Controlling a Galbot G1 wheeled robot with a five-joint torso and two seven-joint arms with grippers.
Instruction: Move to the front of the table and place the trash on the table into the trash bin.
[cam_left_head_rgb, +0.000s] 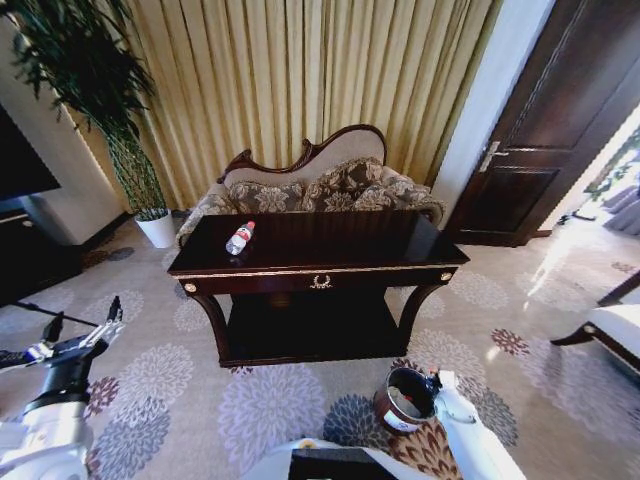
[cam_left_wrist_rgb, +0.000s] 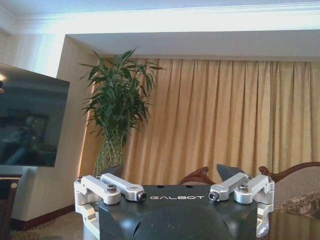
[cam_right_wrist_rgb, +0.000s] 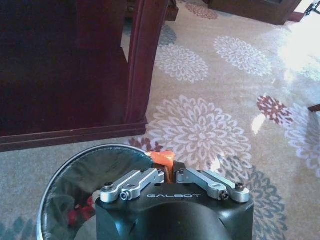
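Nearest to us, our right gripper (cam_right_wrist_rgb: 171, 172) hangs just above the rim of the trash bin (cam_left_head_rgb: 398, 400), which stands on the flowered carpet (cam_left_head_rgb: 270, 400) in front of the bench (cam_left_head_rgb: 330, 262). Its jaws are narrow and hold 1 small orange scrap (cam_right_wrist_rgb: 163, 159) over the bin's edge. In the right wrist view we see the bin's black liner and something red down inside it.

Our left gripper (cam_left_head_rgb: 85, 327) is low on our left side, well apart from the bench and up in the air. Its jaws are wide and hold nothing.

Farther on is the dark shiny bench with its curved legs, lower shelf and gold ornament. The clear bottle (cam_left_head_rgb: 240, 238) with the red cap lies on its side on the bench top, near the back left corner.

Behind the bench we see a sofa (cam_left_head_rgb: 320, 185), a tall green plant (cam_left_head_rgb: 95, 90) in a white pot on the left, and gold curtains (cam_left_head_rgb: 300, 70).
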